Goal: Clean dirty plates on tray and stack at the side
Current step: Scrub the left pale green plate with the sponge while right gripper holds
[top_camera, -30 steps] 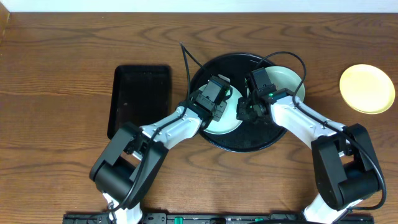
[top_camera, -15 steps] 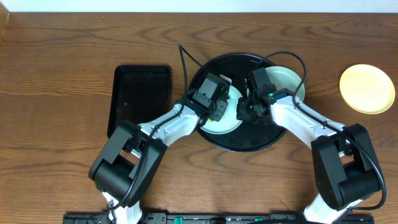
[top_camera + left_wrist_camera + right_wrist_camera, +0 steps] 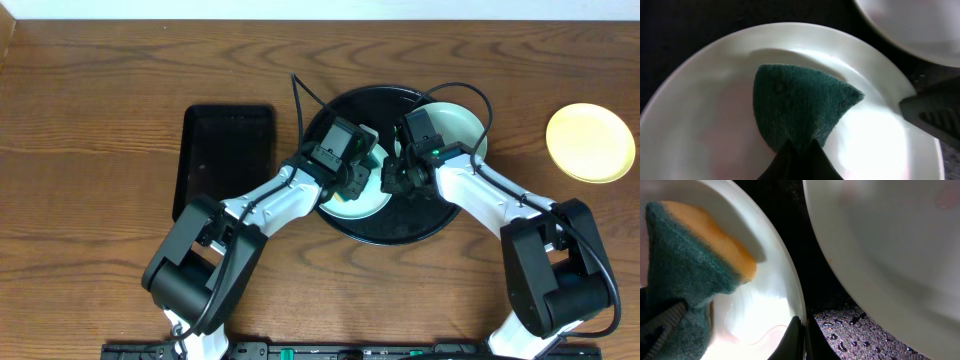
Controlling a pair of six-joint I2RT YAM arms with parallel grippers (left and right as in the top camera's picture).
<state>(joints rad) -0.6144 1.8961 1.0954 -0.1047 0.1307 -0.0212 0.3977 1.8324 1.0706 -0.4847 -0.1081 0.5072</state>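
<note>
Right now the round black tray (image 3: 392,224) sits near the middle of the counter (image 3: 100,90), a bit closer to the back edge. Two pale white plates lie on it. The near plate (image 3: 705,130) is on the left side of the tray, and the far plate (image 3: 462,125) is on the back right side. They are close together, but a thin strip of black tray shows between them. The left gripper (image 3: 799,159) is pinched tight on a sponge (image 3: 800,110). The sponge is green on one side and orange on the other, and it presses down on the middle of the near plate. The right gripper (image 3: 799,339) is closed on the near plate's rim. Its tips touch the right rim of that same plate. Little water drops (image 3: 850,330) shine on the tray beside it. The yellow plate (image 3: 590,142) lies alone on the counter near the right edge, well apart from the tray. A smaller black tray (image 3: 225,160) with straight sides lies toward the left side of the counter.
</note>
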